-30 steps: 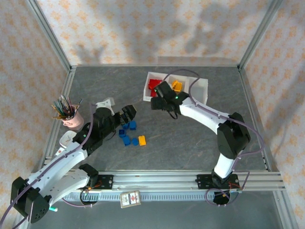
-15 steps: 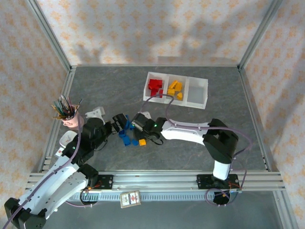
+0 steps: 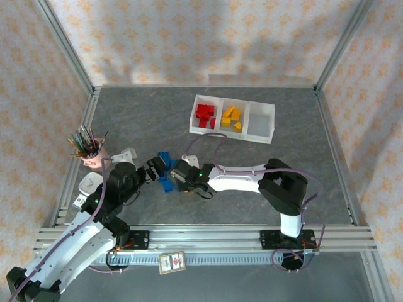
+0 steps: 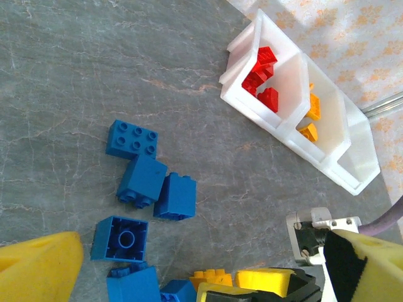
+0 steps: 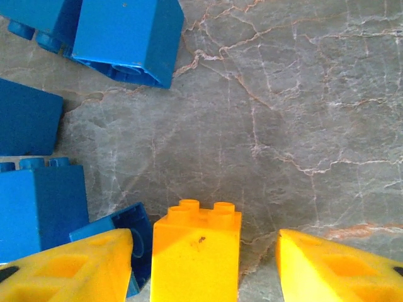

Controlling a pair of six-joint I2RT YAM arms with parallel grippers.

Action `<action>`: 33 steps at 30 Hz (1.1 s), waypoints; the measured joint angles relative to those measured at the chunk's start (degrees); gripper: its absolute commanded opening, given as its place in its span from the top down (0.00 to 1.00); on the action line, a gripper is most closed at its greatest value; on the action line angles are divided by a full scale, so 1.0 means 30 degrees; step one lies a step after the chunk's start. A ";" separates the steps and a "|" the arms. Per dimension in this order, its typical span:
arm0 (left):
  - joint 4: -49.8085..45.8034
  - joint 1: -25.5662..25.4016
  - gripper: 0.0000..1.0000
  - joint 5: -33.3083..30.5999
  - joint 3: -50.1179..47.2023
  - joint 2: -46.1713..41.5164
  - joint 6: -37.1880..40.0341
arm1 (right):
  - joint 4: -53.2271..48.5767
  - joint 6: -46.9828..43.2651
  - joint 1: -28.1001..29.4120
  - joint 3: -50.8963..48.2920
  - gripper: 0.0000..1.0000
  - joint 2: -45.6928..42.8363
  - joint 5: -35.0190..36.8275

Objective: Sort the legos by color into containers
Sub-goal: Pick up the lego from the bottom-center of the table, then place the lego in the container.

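Note:
The containers stand at the back as one white tray: red legos in the left bin, yellow-orange ones in the middle, the right bin bare. Several blue legos lie loose on the table in front. My right gripper is open and low, with a yellow-orange lego standing between its fingers; there is a gap to the right finger. My left gripper is open over the blue legos, and the right gripper sits lower, beyond its fingers.
A pink cup of pens stands at the left edge, beside my left arm. A white object lies near it. Metal frame posts border the table on both sides.
My right arm has swung from the tray down to the loose bricks and now straddles the yellow-orange one. My left arm has drawn back toward the near left.

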 measured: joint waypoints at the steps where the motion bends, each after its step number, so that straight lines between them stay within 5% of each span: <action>1: -0.0007 0.0000 0.01 0.0000 0.0000 0.0029 0.0007 | 0.0051 0.0117 0.0000 -0.0029 0.42 0.0000 0.0066; 13: -0.0080 0.0000 0.01 0.0022 0.0000 -0.0087 -0.0007 | 0.0240 0.0896 0.0036 -0.1894 0.50 -0.0459 0.0627; 24: -0.0073 0.0000 0.01 0.0415 0.0000 -0.0248 -0.0124 | -0.0015 0.0634 0.0036 -0.1836 0.67 -0.0721 0.1035; 33: 0.0408 0.0000 0.01 0.1887 0.0379 0.0903 0.0219 | -0.0874 0.0444 -0.0765 -0.1836 0.71 -0.3388 0.1843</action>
